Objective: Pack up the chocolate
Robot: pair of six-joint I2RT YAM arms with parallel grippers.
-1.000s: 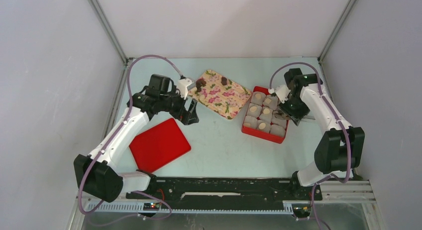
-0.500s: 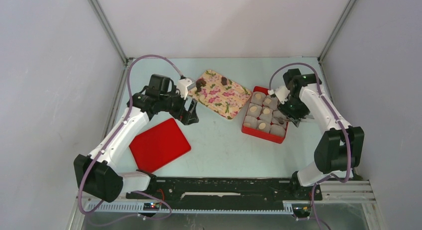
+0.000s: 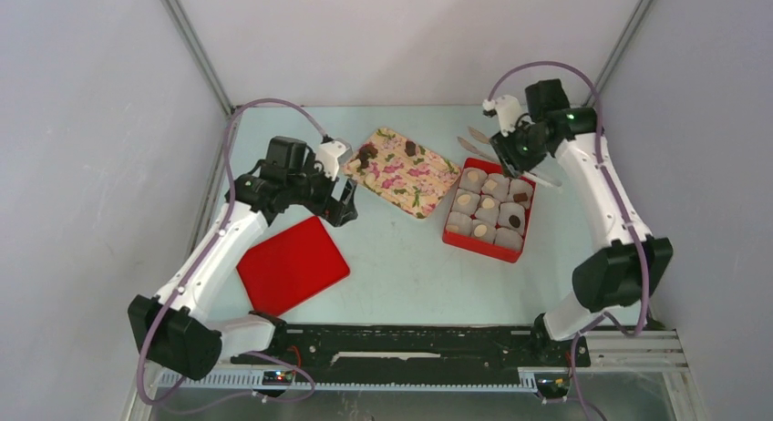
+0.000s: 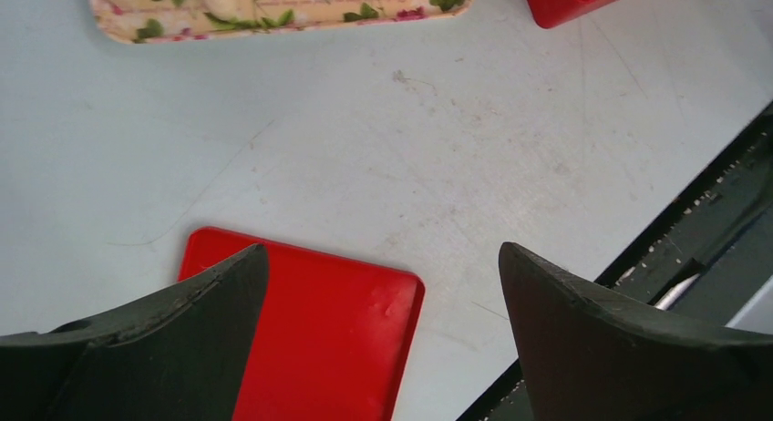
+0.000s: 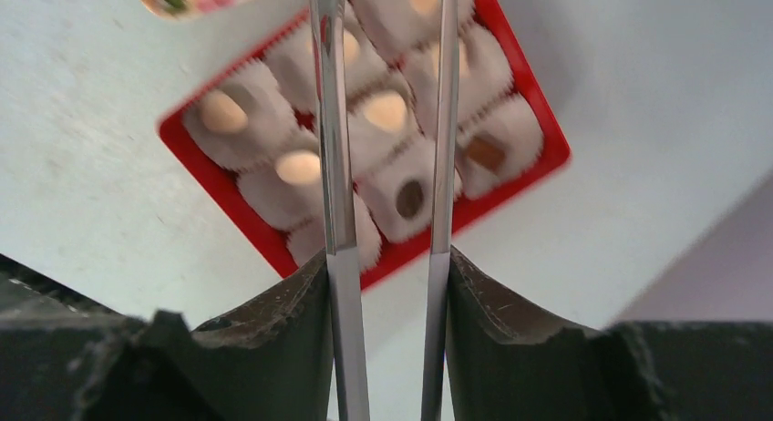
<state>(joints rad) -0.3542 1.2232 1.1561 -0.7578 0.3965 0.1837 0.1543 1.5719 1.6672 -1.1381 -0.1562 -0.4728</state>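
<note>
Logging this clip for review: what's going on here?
The right tool holds metal tongs, raised near the red box, whose paper cups hold pale and dark chocolates. Some dark pieces lie on the floral tray. The left tool hangs open over the table by the red lid.

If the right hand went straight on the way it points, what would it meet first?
Probably the red box: the tongs in the right hand run across it in the wrist view. Their tips are out of frame and depth is unclear, so it could overshoot toward the floral tray.
</note>
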